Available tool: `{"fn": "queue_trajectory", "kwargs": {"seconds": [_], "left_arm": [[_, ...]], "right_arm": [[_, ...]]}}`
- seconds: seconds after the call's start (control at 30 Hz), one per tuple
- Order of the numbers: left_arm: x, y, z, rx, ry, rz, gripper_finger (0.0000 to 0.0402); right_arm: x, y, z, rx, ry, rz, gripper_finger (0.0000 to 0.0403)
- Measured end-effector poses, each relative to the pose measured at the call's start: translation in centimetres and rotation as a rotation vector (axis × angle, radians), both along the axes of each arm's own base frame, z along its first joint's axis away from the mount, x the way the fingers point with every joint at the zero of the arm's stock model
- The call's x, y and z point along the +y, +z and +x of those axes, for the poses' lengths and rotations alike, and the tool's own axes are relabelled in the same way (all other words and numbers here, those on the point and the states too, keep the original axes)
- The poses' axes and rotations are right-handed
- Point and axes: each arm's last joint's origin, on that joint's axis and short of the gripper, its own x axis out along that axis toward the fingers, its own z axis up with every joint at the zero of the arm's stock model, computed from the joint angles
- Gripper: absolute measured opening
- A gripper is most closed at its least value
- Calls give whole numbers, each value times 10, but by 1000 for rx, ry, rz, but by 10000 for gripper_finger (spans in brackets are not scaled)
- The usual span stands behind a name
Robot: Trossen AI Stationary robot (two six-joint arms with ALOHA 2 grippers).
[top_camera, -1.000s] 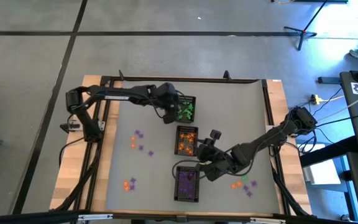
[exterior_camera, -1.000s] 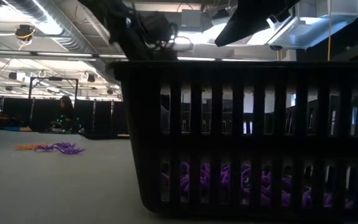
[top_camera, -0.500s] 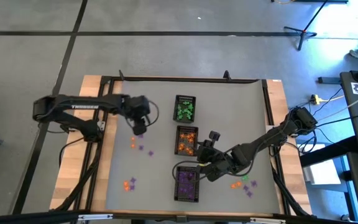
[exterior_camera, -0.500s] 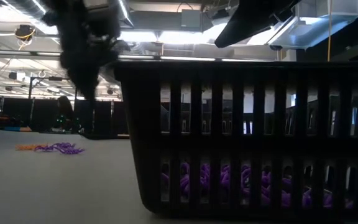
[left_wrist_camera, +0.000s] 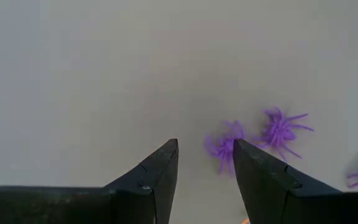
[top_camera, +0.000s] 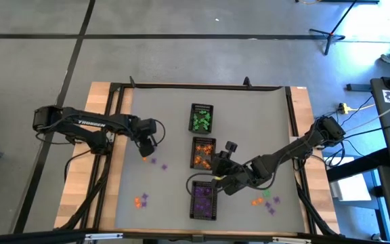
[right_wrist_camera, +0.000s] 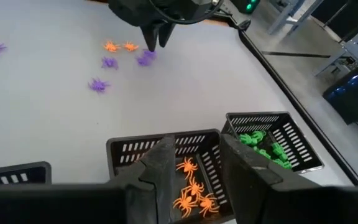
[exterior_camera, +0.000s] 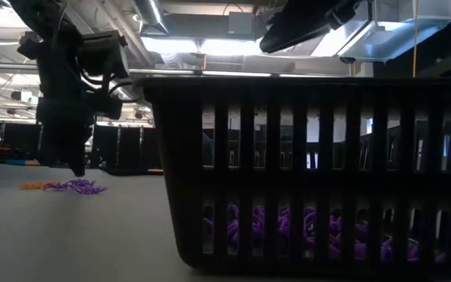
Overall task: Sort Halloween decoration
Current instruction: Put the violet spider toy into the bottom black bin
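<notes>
The left gripper (top_camera: 145, 150) is hanging over the left part of the table (top_camera: 249, 129), its fingers (left_wrist_camera: 157, 171) standing a narrow gap apart and gripping nothing. Just beyond its tips two purple spiders (left_wrist_camera: 257, 135) are lying on the bare surface, one nearly between the fingertips, the other beside it. Orange spiders (right_wrist_camera: 119, 46) are lying close by.

In the middle, three black mesh trays are sitting in a row: the far tray (top_camera: 202, 118) is holding green trinkets, the middle tray (top_camera: 203, 152) orange ones, the near tray (top_camera: 204, 200) purple ones.

The right gripper (top_camera: 221, 169) is hovering just beside the orange tray, above its rim, fingers (right_wrist_camera: 160, 165) parted narrowly and empty. A few loose orange, green and purple pieces (top_camera: 265, 200) are lying near the right arm.
</notes>
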Motion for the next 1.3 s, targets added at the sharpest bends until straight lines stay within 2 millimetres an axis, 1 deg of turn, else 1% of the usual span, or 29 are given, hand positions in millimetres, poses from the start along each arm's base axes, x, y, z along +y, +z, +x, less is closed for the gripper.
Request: {"fn": "queue_trajectory", "kwargs": {"seconds": [0.13, 0.4, 0.5, 0.57, 0.63, 0.7, 0.8, 0.87, 0.93, 1.13, 1.23, 1.3], "left_arm": [[-1, -3, -1, -9, 49, -14, 145], [-5, -19, -3, -18, 68, -22, 145], [-5, -21, -3, -9, 80, -6, 140], [-6, -21, -2, -11, 75, 8, 127], [-7, -21, -1, -18, 59, 14, 107], [-8, -21, 0, -29, 50, 20, 79], [-8, -18, 3, -36, 39, 29, 27], [-7, -13, 6, -45, 33, 42, 8], [-6, -6, 11, -55, 19, 60, 6], [-3, 40, 36, -139, -10, 99, 0], [-13, 68, 54, -258, -64, 81, 0], [-29, 83, 66, -369, -143, 67, 0]], "right_arm": [[-2, 0, 1, 7, 8, 4, 124], [-2, 0, 1, 9, 9, 3, 124], [-2, 0, 1, 9, 9, 3, 124], [-2, 0, 1, 9, 9, 3, 124], [-2, 0, 1, 9, 9, 3, 124], [-2, 0, 1, 9, 9, 3, 124], [-2, 0, 1, 9, 9, 3, 124], [-2, 0, 1, 9, 9, 3, 124], [-2, 0, 1, 9, 9, 3, 124], [-2, 0, 1, 14, 9, 0, 124], [-2, -1, 1, 15, 9, -2, 124], [3, 0, -2, 13, 19, -7, 124]]}}
